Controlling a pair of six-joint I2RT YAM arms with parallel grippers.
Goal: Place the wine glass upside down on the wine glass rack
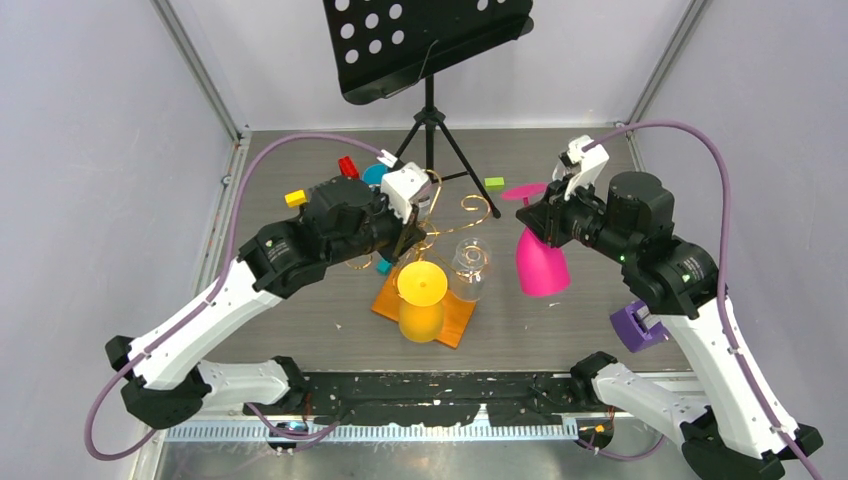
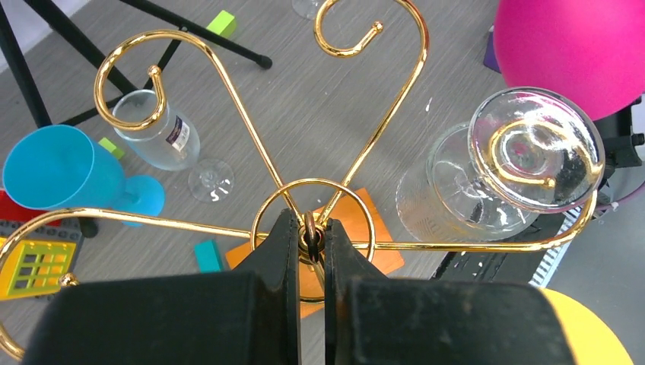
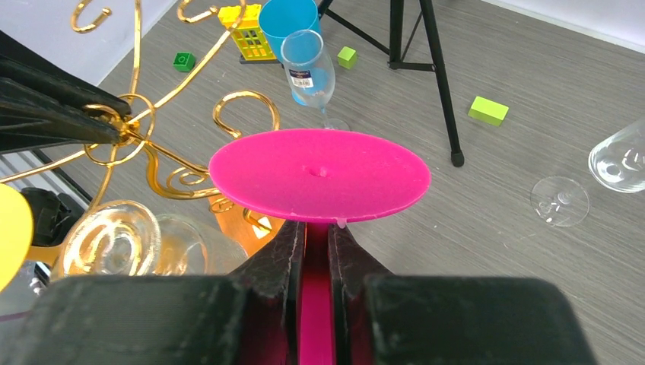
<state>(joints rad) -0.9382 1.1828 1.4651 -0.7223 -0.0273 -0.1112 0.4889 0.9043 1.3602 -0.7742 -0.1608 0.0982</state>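
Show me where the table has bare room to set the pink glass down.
Bare: the near table before the orange base, left to the left arm and right, in front of the pink glass. Crowded: around the rack with yellow glass and clear glass, and behind it among tripod legs, blocks, blue cup and a standing glass.

Black perforated music stand (image 1: 430, 40) on tripod, rear of grey worktop (image 1: 560, 330). Green block (image 1: 494, 183) beside tripod leg. Red block (image 1: 348, 166), yellow block (image 1: 295, 197) rear left. Purple block (image 1: 634, 325) front right.
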